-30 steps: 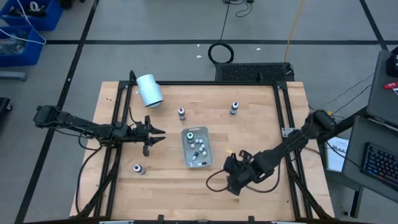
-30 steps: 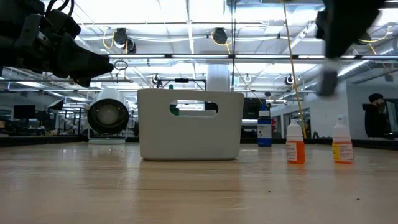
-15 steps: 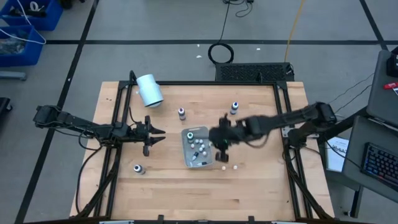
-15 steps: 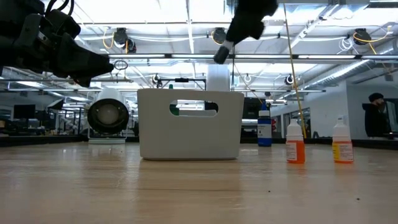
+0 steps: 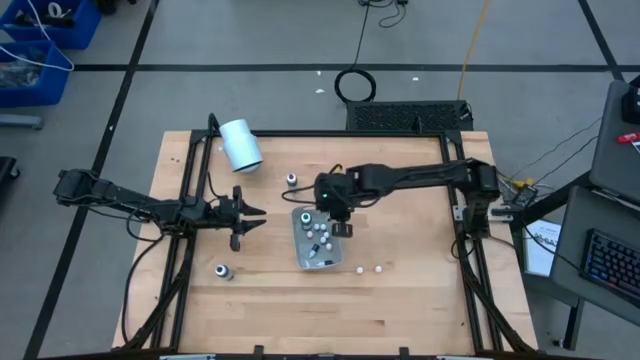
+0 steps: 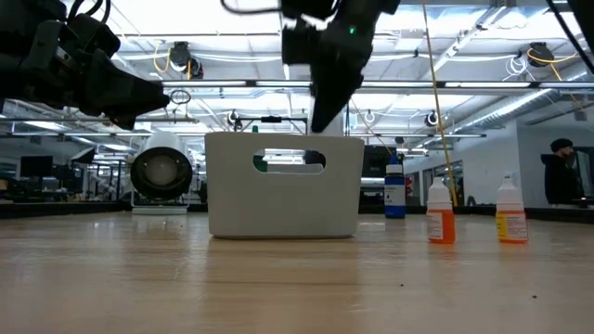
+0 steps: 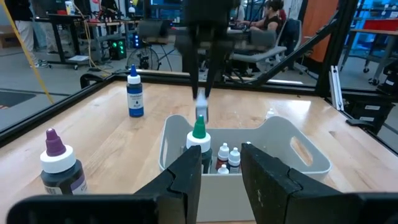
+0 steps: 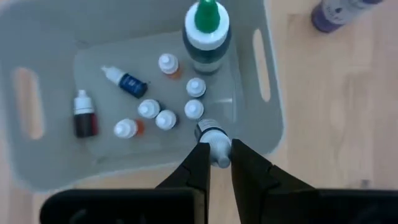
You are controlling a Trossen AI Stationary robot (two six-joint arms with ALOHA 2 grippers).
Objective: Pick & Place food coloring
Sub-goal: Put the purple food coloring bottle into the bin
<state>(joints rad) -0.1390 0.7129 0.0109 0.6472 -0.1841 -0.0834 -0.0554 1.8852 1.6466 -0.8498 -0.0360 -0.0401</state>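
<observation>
Two dark fingers of the right gripper [image 8: 214, 163] are pinched on a tiny white-capped food coloring bottle [image 8: 213, 138], held above the near wall of a pale grey rectangular plastic bin [image 8: 267, 134] at the frame's centre. Several small bottles [image 8: 155, 115] and a larger green-topped bottle [image 8: 206, 34] are seen inside the bin. At centre left of the high view, the left gripper [image 5: 246, 218] is held spread open, well apart from the bin.
</observation>
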